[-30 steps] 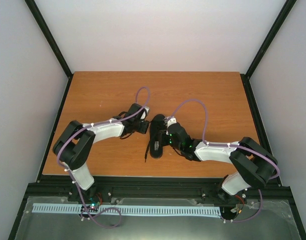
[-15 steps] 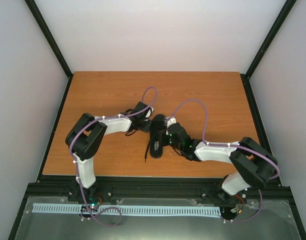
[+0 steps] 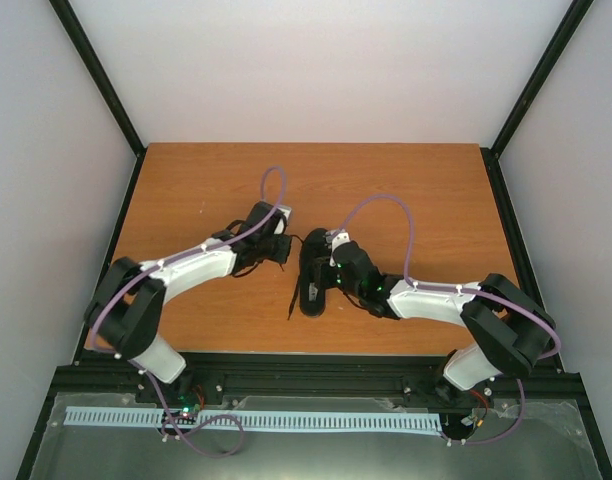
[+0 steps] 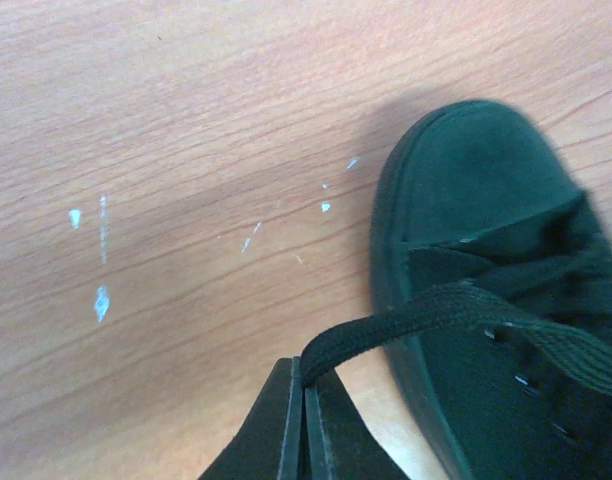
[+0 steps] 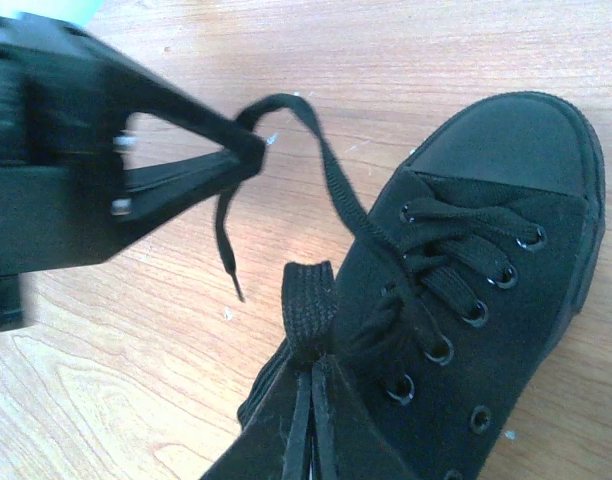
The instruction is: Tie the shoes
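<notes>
The black sneaker (image 3: 313, 272) lies mid-table, toe pointing away; it also shows in the left wrist view (image 4: 486, 260) and in the right wrist view (image 5: 486, 280). My left gripper (image 3: 283, 245) is just left of the toe, shut on a black lace (image 4: 416, 318) that runs slack to the eyelets. In the right wrist view that gripper (image 5: 248, 150) holds the lace (image 5: 321, 160) with its loose end hanging down. My right gripper (image 3: 328, 262) is over the shoe, shut on a folded loop of the other lace (image 5: 308, 300).
The wooden table (image 3: 206, 190) has black frame rails along its sides and near edge. Small pale flecks (image 4: 101, 300) mark the wood left of the shoe. Purple cables arch over both arms.
My left arm has swung left, drawing its lace away from the shoe. My right gripper has barely moved.
</notes>
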Tool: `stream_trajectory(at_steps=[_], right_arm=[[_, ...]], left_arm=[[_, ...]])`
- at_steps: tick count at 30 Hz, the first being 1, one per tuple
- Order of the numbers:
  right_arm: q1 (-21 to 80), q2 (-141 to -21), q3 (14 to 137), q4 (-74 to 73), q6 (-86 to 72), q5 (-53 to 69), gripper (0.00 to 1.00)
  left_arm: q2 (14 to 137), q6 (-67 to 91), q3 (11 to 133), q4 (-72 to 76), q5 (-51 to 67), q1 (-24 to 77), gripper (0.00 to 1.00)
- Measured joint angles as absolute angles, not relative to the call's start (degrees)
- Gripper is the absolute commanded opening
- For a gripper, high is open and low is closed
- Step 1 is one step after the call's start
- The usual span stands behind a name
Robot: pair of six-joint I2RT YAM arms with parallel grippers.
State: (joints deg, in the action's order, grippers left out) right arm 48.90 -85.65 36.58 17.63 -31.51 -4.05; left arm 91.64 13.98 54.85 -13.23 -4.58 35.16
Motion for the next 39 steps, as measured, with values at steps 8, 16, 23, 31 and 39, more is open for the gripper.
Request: stream_trajectory(at_steps=[8,16,23,31,39], right_arm=[[48.9,-85.6,40.4,14.2,-31.6,-3.0,0.03],[48.9,-86.1,40.5,12.2,-31.6,-2.1,0.03],[48.9,-86.3,40.5,11.5,-31.6,-1.9,0.03],[48.9,-85.9,40.4,9.8,-31.6,-2.1,0.03],[48.9,-85.4,40.4,9.6,-31.6,-2.2,0.03]], left_arm=[[80.1,24.0,49.0,-25.7,2.0,40.8,0.01],[72.9,34.0,46.6,-28.1,13.0,49.3,0.01],[73.2,38.3,49.5,-27.0,15.5,52.6,0.01],[81.0,39.0,54.5,-25.6,15.6,58.7,0.17],[79.6,39.5,53.8,-25.8,13.3,59.4,0.48]])
